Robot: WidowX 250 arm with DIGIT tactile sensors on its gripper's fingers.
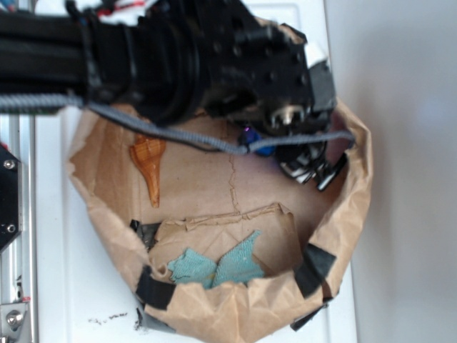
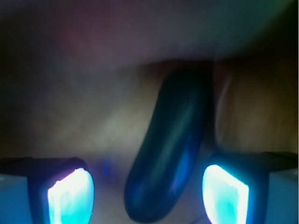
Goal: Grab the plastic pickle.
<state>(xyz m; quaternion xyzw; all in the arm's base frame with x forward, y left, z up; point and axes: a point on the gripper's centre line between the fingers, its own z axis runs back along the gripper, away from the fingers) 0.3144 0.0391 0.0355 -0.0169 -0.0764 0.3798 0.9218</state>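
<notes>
— Dark green and glossy, the plastic pickle [image 2: 167, 154] lies between the two glowing pads [image 2: 71, 196] of the gripper [image 2: 148, 196], seen from the wrist camera. Are the jaws on it?

— Not by the look of it. The gripper stands spread, a pad on either side, with a gap showing between each pad and the pickle. Nothing is pinched.

— Which way does it run?

— Its long axis points away from the camera, leaning a little to the right at the far end, so it lies roughly crosswise to the closing line of the pads. The near rounded end sits just between them, about midway in that view.

— And from the room?

— The gripper [image 1: 314, 170] hangs low inside the brown paper bag [image 1: 335, 236] on the white counter [image 1: 86, 300], at the bag's right side. The arm hides the pickle there. The orange seashell [image 1: 148, 163] and teal cloth [image 1: 218, 266] lie well apart from it.

— So the next move?

— Lower to the pickle first, then close, in my judgement.
</notes>
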